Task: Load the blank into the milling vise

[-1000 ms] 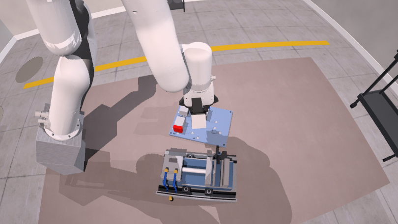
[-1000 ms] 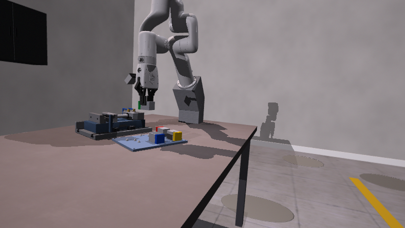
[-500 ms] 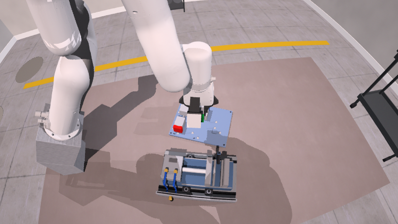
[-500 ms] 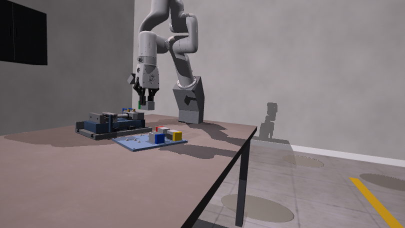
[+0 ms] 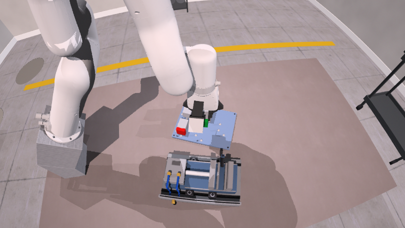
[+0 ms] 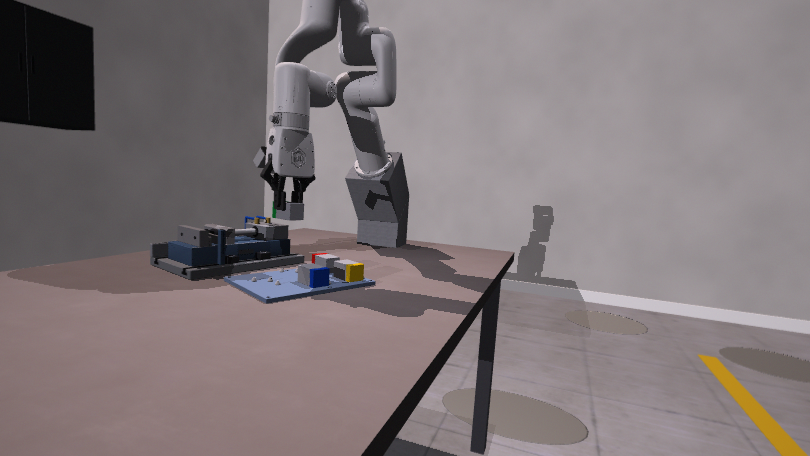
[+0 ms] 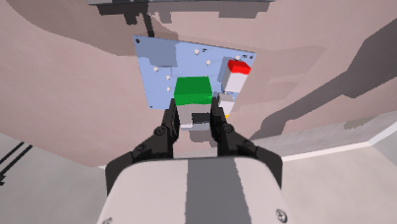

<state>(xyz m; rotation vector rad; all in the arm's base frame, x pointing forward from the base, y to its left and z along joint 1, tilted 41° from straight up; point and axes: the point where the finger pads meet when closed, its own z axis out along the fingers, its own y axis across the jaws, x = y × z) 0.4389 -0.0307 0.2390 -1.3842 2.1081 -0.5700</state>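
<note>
My gripper (image 6: pixel 287 199) is shut on the green-ended blank (image 6: pixel 289 211) and holds it level, high above the blue infeed plate (image 5: pixel 205 128). In the wrist view the green end (image 7: pixel 194 90) sticks out past my fingers. From overhead, the wrist camera's pale housing (image 5: pixel 196 124) shows under the wrist, with the green end (image 5: pixel 206 122) on its right. The milling vise (image 5: pixel 201 177) stands in front of the plate, with nothing between its jaws. Its hose block (image 5: pixel 174 169) is at the left, the fixed jaw (image 5: pixel 230 175) at the right. The work stop rod (image 5: pixel 221 158) stands at the plate end.
A red-ended blank (image 5: pixel 181 126), a blue-ended blank (image 6: pixel 314 276) and a yellow-ended blank (image 6: pixel 350 270) lie on the infeed plate (image 6: pixel 298 283). The vise (image 6: pixel 223 249) sits on its raised plate beside it. The arm's base (image 5: pixel 60 150) stands to the left. The table edge (image 6: pixel 453 339) drops off at the right.
</note>
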